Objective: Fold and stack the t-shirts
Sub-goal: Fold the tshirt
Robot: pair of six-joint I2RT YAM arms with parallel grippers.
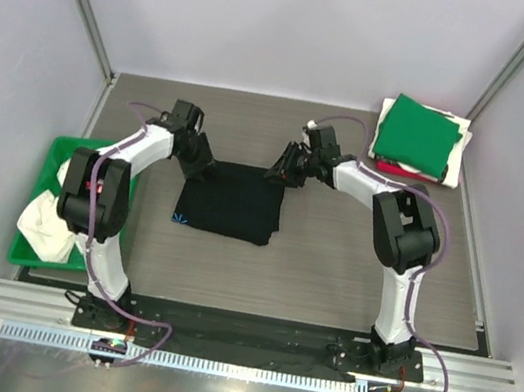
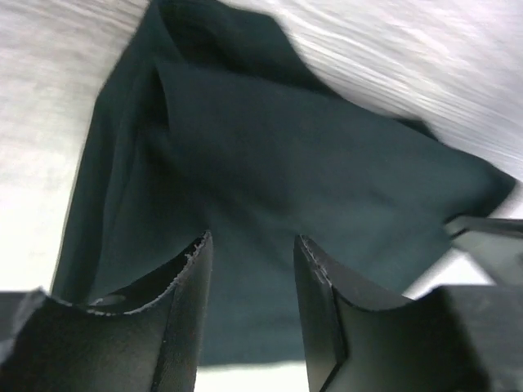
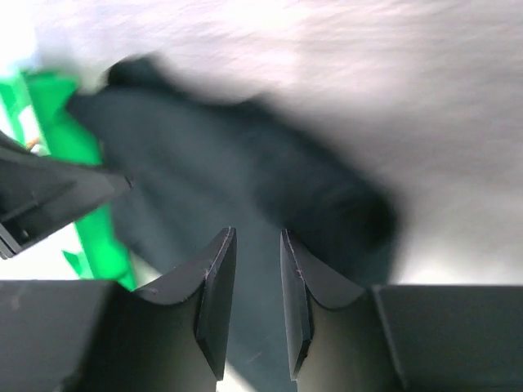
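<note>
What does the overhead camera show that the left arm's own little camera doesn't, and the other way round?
Only overhead: the green tray holding white cloth, and the folded stack with a green t-shirt on top in the far right corner. Only the left wrist camera: the left gripper close up, jaws apart with nothing between them, and creases in the fabric. Both: the black t-shirt lying on the table.

The grey wood-grain table (image 1: 330, 269) carries a folded black t-shirt (image 1: 231, 201) at centre, a green tray (image 1: 60, 146) at nine o'clock, and a green-topped stack of t-shirts (image 1: 415, 132) at two o'clock.
</note>
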